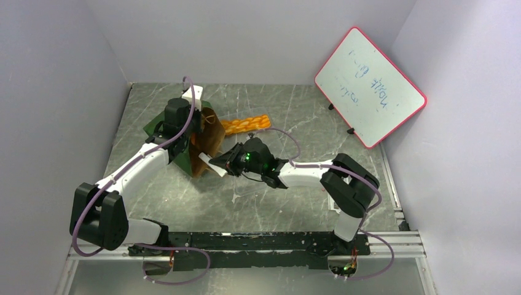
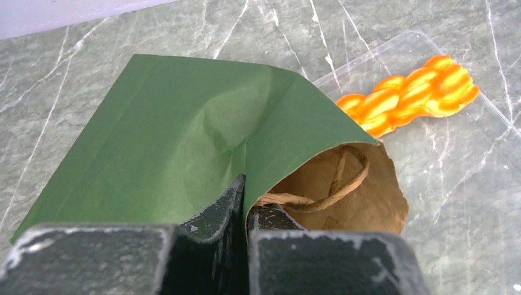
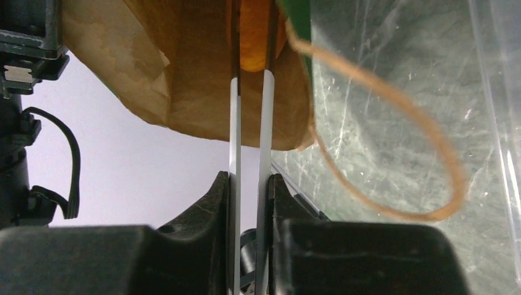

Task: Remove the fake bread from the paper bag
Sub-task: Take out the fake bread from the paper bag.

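The right gripper (image 3: 249, 184) presses narrowly on the tongs (image 3: 235, 123), whose two pale blades run to twelve o'clock into the paper bag (image 3: 196, 74), on both sides of an orange piece of fake bread (image 3: 253, 37); the left gripper (image 2: 246, 203) is clamped on the bag's green wall. The right wrist view shows us this piece inside, while the left wrist view shows a braided loaf (image 2: 408, 95) on a clear tray (image 2: 473, 166), at one o'clock from the bag mouth.

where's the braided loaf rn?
Top view: the braided loaf is out of the bag, lying on a clear tray just right of the paper bag's open mouth, toward the whiteboard.
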